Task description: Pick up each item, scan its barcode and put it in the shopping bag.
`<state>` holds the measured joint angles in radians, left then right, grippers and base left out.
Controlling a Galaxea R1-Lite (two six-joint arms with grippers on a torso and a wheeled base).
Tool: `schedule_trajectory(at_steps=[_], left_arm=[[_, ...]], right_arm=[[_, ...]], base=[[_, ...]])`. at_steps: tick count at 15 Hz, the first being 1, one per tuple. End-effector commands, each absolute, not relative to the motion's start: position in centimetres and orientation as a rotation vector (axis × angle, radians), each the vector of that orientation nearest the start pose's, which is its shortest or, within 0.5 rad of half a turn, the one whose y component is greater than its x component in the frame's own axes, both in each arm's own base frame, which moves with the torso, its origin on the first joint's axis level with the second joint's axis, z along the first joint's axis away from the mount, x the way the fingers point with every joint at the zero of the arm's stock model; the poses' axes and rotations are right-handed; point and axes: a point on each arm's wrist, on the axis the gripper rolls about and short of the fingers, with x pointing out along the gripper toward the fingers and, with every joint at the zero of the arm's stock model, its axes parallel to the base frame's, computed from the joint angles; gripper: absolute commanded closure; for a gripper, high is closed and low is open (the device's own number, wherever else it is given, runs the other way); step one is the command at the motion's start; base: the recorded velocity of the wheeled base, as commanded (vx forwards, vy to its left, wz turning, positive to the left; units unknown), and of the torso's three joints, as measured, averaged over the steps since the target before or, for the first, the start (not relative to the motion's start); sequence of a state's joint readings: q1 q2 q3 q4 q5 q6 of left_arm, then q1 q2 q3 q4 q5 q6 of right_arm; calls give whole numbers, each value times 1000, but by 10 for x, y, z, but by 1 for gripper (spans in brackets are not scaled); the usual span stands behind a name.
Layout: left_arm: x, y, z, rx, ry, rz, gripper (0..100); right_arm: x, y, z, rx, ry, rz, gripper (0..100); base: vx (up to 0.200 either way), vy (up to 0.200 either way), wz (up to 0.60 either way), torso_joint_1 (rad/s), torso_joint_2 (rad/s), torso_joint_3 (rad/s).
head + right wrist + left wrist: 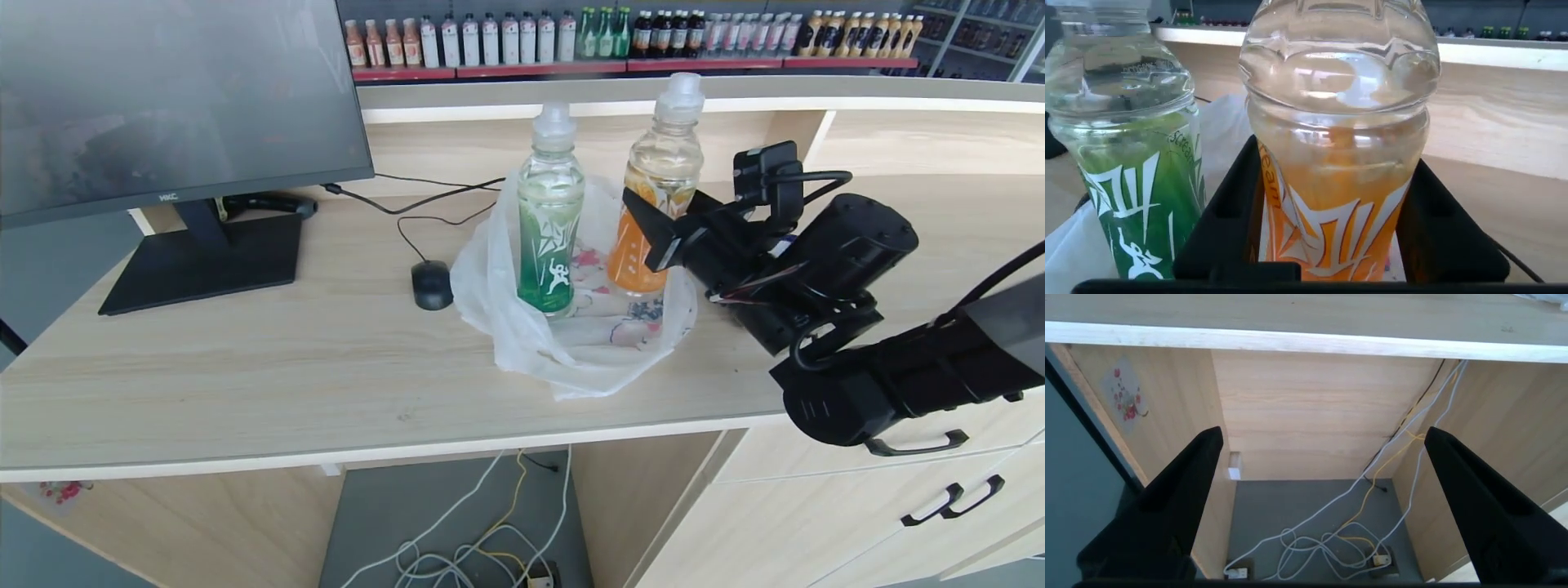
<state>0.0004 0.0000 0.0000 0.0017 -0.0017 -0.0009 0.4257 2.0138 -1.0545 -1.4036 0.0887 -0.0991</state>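
Note:
A green-labelled bottle (pixel 551 220) stands upright on the white shopping bag (pixel 588 351), which lies spread on the wooden counter; an orange-labelled bottle is held just above the bag. My right gripper (pixel 653 222) comes in from the right and is shut on the orange bottle (pixel 1339 163), one black finger pressed against each side of its lower body. In the right wrist view the green bottle (pixel 1127 163) stands close beside it, apart from the fingers. My left gripper (pixel 1323 441) hangs open below the counter's front edge, nothing between its fingers.
A monitor (pixel 163 98) on a black stand takes the counter's left. A black mouse (pixel 431 284) lies just left of the bag, and a handheld scanner (pixel 269 202) rests behind the stand. Drawers with black handles (pixel 922 447) sit under the right side; cables (pixel 1331 539) lie on the floor.

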Motion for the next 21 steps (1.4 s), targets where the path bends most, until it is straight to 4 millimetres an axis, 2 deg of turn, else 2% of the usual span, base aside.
schedule_trajectory(at_steps=[1, 20, 21], left_arm=[[-23, 0, 75, -2, 2, -2, 0], [-23, 0, 75, -2, 2, -2, 0], [-23, 0, 75, -2, 2, -2, 0]], right_arm=[[359, 156, 204, -30, -441, 464, 100], [359, 154, 187, -41, -387, 463, 100], [360, 154, 189, -40, -391, 463, 0]], base=[[0, 0, 0, 0, 0, 0], [0, 0, 0, 0, 0, 0], [0, 0, 0, 0, 0, 0]])
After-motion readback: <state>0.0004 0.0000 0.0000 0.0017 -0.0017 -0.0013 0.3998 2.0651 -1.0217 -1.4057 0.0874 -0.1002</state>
